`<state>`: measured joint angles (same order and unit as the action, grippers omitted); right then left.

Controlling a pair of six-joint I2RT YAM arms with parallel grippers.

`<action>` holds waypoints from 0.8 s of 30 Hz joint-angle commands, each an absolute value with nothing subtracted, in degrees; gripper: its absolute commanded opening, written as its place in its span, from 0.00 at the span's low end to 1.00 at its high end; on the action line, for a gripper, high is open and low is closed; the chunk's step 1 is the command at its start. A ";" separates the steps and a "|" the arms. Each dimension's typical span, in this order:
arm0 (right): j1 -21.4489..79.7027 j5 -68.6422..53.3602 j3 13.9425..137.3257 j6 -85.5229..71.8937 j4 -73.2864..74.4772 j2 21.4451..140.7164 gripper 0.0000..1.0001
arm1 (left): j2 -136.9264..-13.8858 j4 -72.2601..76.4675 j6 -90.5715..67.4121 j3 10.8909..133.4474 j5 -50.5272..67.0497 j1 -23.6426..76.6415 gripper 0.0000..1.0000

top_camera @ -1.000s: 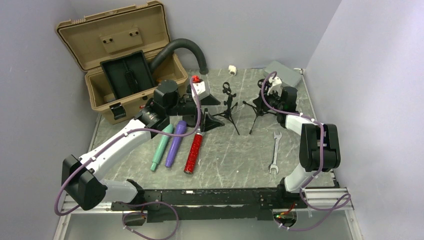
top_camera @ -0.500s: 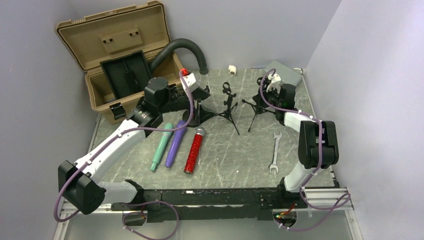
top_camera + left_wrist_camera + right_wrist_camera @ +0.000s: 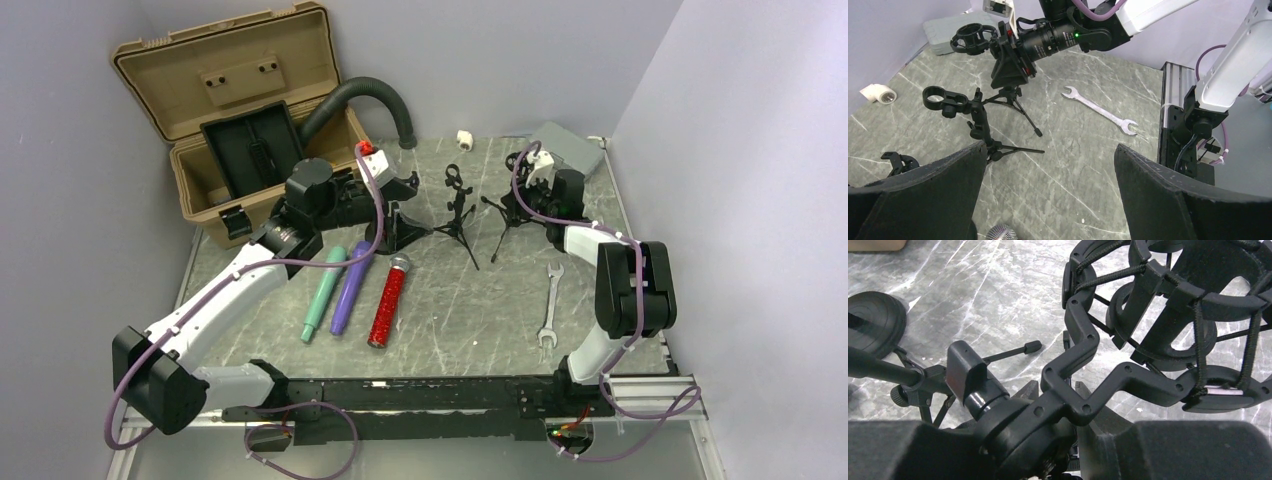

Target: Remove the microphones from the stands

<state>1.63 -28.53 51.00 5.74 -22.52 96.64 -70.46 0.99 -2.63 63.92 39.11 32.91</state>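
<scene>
We see a grey marbled table (image 3: 470,310). At its far left corner stands an open tan hard case (image 3: 240,110), and a black ribbed hose (image 3: 368,92) arches from inside it down to the tabletop.

The left arm (image 3: 230,290) stretches from the near left toward the far middle. From its own wrist view, the left gripper (image 3: 1050,147) has both fingers (image 3: 923,200) spread wide with nothing between them. It hangs close to the round-base stand (image 3: 400,236).

The right arm (image 3: 625,290) folds back along the right side. We make out the right gripper (image 3: 1068,437) closed onto the swivel joint of the shock-mount stand (image 3: 1013,100), just under its elastic cradle. That tripod stands upright at the far right.

Between these two stands is a third, the clip stand (image 3: 457,210), also a tripod and upright, apart from both grippers. A flat grey box (image 3: 570,145) sits in the far right corner.

Three microphones lie side by side on the tabletop left of centre, none in any stand. They are the teal microphone (image 3: 322,295), the purple microphone (image 3: 350,288) and, rightmost, the red glitter microphone (image 3: 387,302). Its mesh head points toward the round-base stand, and it is well clear of both grippers.

An open-ended wrench (image 3: 548,310) rests flat near the right arm, and a small white pipe fitting (image 3: 464,138) sits at the far edge.
</scene>
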 commanded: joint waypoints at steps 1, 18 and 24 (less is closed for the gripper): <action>2.07 -28.16 52.17 5.84 -23.21 95.72 0.36 | -69.08 2.23 -2.91 63.55 38.71 32.57 0.99; 3.79 -23.84 52.27 8.80 -17.52 94.00 0.32 | -68.47 1.10 -1.18 62.17 37.63 32.24 0.99; 3.76 -23.30 51.24 9.24 -15.86 91.94 0.37 | -68.29 1.08 -0.71 61.35 36.80 31.86 0.99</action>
